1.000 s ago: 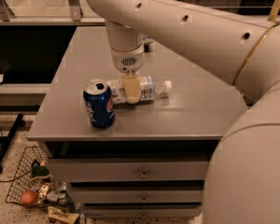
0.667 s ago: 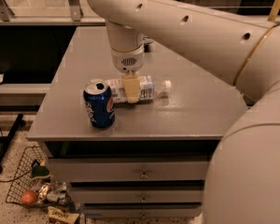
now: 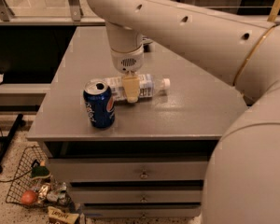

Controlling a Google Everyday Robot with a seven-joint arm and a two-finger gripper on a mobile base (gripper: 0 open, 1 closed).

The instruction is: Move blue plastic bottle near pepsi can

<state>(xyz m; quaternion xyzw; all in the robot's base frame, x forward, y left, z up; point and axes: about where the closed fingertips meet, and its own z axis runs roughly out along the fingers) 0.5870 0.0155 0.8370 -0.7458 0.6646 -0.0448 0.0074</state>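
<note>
The gripper [image 3: 131, 91] hangs straight down from the robot's thick cream arm [image 3: 191, 29] over the middle of the grey table [image 3: 196, 111]. Its jaws are wide open and straddle the blue plastic bottle [image 3: 148, 85] across its middle: the near finger [image 3: 131, 87] is on the bottle's front side, the far one is hidden behind it. The bottle lies on its side on the tabletop, white cap [image 3: 165, 83] pointing to 3 o'clock. The pepsi can [image 3: 99, 107] stands upright just beside it, at about 8 o'clock from the gripper, near the table's front edge (the bottle's base end sits behind the can's rim, and I cannot tell whether they touch). Below the top are drawers [image 3: 130, 171]. On the floor at 7 o'clock sits a wire basket [image 3: 16, 185] holding an orange ball [image 3: 28, 197] and other scraps.
</note>
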